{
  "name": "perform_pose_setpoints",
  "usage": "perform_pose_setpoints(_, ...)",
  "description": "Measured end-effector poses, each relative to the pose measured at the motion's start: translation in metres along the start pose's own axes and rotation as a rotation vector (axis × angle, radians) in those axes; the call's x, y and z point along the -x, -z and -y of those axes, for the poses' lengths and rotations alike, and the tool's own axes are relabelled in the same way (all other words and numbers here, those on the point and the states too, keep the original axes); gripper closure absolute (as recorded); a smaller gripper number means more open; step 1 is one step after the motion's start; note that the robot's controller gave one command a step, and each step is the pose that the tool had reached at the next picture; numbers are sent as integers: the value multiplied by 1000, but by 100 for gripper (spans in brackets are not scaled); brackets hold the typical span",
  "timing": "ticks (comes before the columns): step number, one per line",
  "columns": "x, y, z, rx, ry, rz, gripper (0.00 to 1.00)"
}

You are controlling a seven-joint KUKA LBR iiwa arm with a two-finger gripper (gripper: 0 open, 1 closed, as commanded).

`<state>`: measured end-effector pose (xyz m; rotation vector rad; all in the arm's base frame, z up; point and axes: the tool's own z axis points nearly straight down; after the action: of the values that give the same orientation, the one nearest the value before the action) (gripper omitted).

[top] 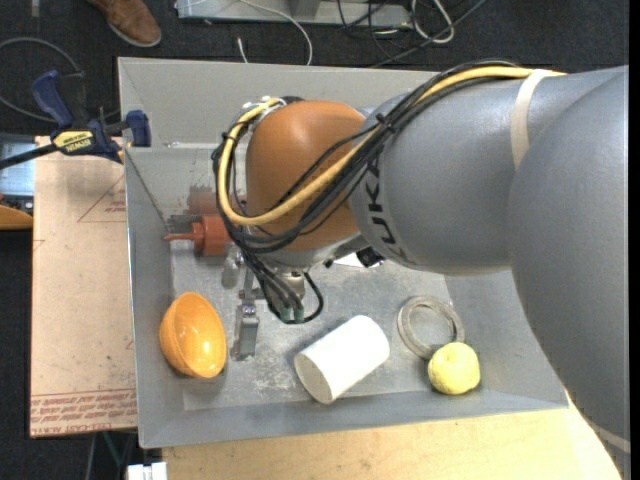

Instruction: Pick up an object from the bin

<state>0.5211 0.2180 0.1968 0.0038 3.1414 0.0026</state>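
We saw the big grey arm [500, 168] reach in from the right and hide much of the grey metal bin [150, 268]. Near the front lay a white tube [342, 357] on its side. To its left sat an orange egg-shaped thing [192, 336], close to the left wall. A yellow ball [454, 368] lay at the front right, touching a clear ring [428, 323]. A small red-brown thing [205, 235] was by the left wall, partly under the arm. The gripper [265, 326] hung low between the orange thing and the white tube, and its fingers were spread apart with nothing in them. We thought it could close on bare floor here and come up with nothing. We also thought a finger could bump the orange thing or the tube, and both were round, so they might roll away.
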Motion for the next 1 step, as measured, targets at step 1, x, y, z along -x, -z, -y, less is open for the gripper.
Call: perform_pose_setpoints(1,0,0,0,0,0,0,0)
